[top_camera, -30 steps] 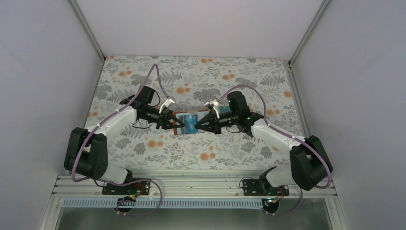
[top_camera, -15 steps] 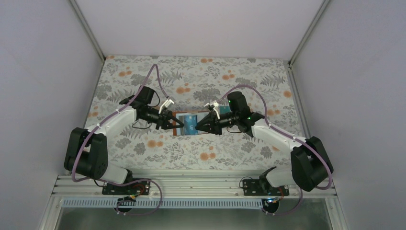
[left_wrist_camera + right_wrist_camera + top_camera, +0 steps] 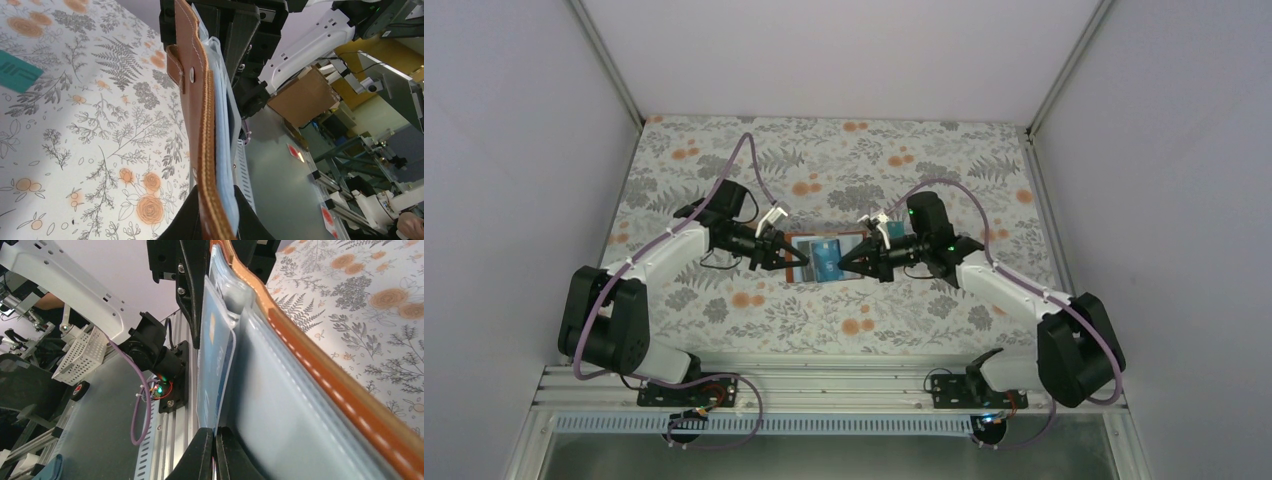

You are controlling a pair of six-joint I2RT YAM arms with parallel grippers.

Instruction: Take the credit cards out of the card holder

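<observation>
- Your left gripper [image 3: 216, 222] has its fingers pressed onto the near edge of the wallet [image 3: 197, 100], brown leather on one side of the pinch and the pale blue lining on the other.
- The wallet is open and stretches between the two grippers over the middle of the table [image 3: 754, 160]. The leather back faces the flowered cloth and the pockets face up.
- The wallet does not touch the cloth but hangs well above it.
- Your right gripper [image 3: 215, 450] comes in from the opposite side, its fingers pressed together on the end of the blue card [image 3: 216, 355].
- The blue card stands at an angle off the pale lining. Its far end sits under the lip of a pocket, and the near end runs down into the right fingers.
- In the top view the blue card shows as a bright patch in the wallet, midway between the two grippers.
- A teal card [image 3: 17, 74] lies flat on the cloth, well apart from the wallet, at the left edge of the left wrist view.
- A strap with a metal snap stands out from the wallet's leather side, toward the cloth.
- Any other cards are hidden; the pockets show from above in the top view.
</observation>
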